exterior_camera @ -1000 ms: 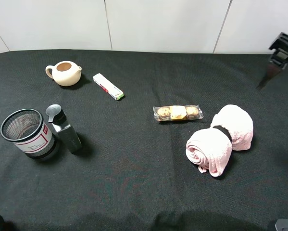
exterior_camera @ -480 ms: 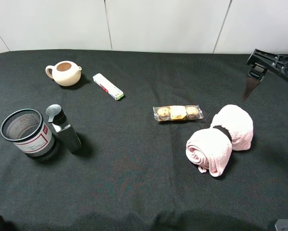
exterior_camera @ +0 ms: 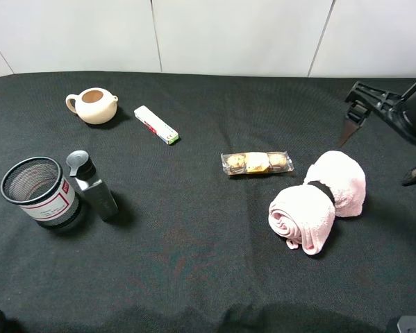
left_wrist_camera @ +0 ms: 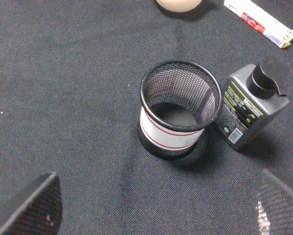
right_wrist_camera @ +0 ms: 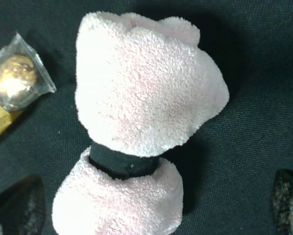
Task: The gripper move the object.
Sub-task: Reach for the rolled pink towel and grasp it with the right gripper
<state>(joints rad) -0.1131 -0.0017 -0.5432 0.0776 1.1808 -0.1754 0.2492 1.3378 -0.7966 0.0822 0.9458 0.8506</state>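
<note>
A black cloth (exterior_camera: 194,243) covers the table in front of a white panelled wall (exterior_camera: 235,35). The pink towel (exterior_camera: 319,200), cinched by a black band, lies on the right side of the table, just beside a packet of cookies (exterior_camera: 257,163). Its long axis runs diagonally from near left to far right, with the rolled end facing near left. The right gripper (exterior_camera: 378,156) hangs by the far right lobe, fingers spread wide, grasping nothing. At far left, the left gripper (left_wrist_camera: 156,210) is also spread above a mesh cup (left_wrist_camera: 179,115) and a bottle (left_wrist_camera: 249,105).
</note>
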